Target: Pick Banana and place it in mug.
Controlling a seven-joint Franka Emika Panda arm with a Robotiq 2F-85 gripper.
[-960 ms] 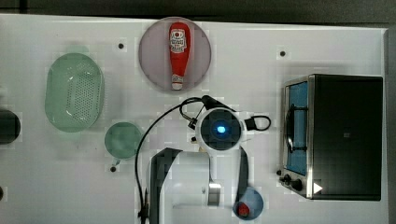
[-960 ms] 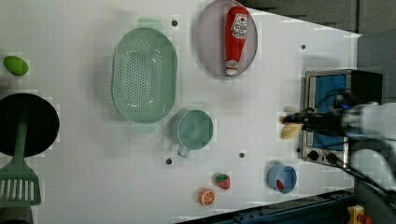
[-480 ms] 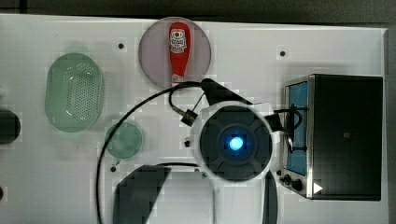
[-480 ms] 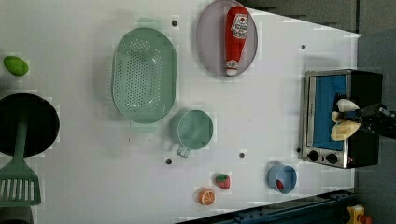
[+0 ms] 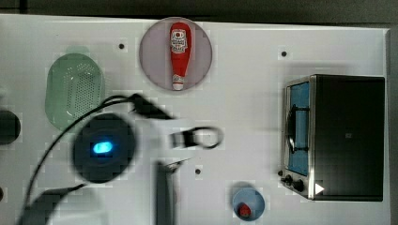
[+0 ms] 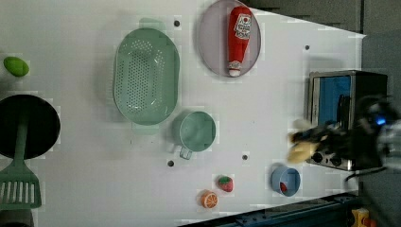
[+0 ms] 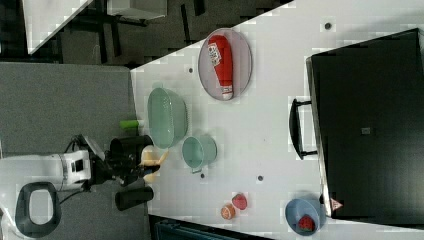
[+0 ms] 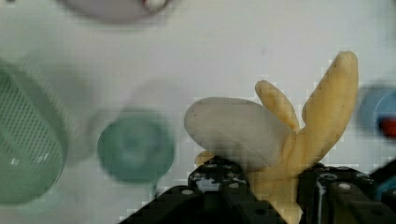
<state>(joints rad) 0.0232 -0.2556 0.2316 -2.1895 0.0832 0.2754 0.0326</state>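
Banana: the banana (image 8: 299, 140) is pinched at its lower end between the jaws of the gripper (image 8: 275, 191), raised off the table.
Mug: the mug (image 6: 197, 131) stands empty just beside the green perforated basket (image 6: 146, 75).
Risk: the peel flaps splay wide; they may catch the mug's rim on release.
Neighbours: a drop off-centre could land in the basket or roll toward the strawberry (image 6: 226, 183).

In the left view, the mug (image 6: 197, 131) sat at the basket's (image 6: 146, 75) five o'clock, just beside it. The strawberry (image 6: 226, 183) and orange slice (image 6: 208, 199) lay at the mug's five o'clock. The toaster oven (image 6: 338, 111) stood at the bowl's (image 6: 285, 181) one o'clock.
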